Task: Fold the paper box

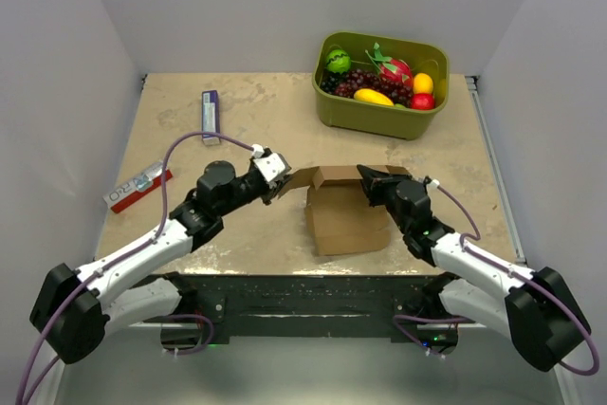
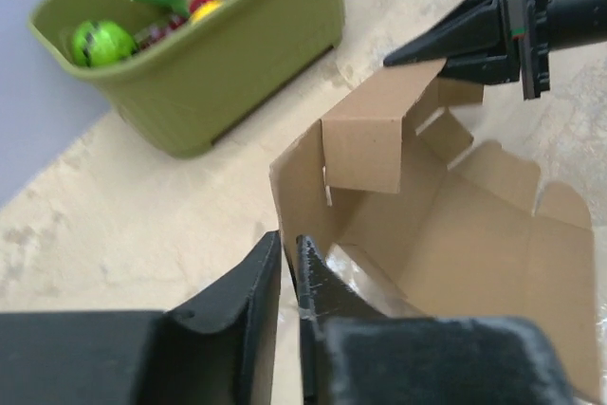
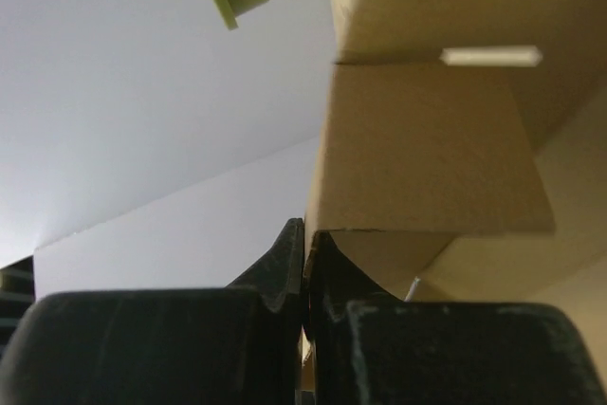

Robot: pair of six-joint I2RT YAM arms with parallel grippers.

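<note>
The paper box (image 1: 346, 220) is plain brown cardboard, partly folded, with flaps standing up at its far end, near the table's front middle. My left gripper (image 1: 277, 182) is shut on the box's left wall; in the left wrist view that wall (image 2: 302, 192) runs between my fingers (image 2: 289, 251). My right gripper (image 1: 365, 180) is shut on a flap at the box's far right; the right wrist view shows the flap (image 3: 427, 154) pinched between my fingertips (image 3: 305, 234). The right gripper also shows in the left wrist view (image 2: 446, 45).
A green bin (image 1: 381, 111) of toy fruit stands at the back right, close behind the box. A slim purple-and-white box (image 1: 211, 116) lies at the back left. A red-and-white box (image 1: 138, 189) lies at the left edge. Grey walls enclose the table.
</note>
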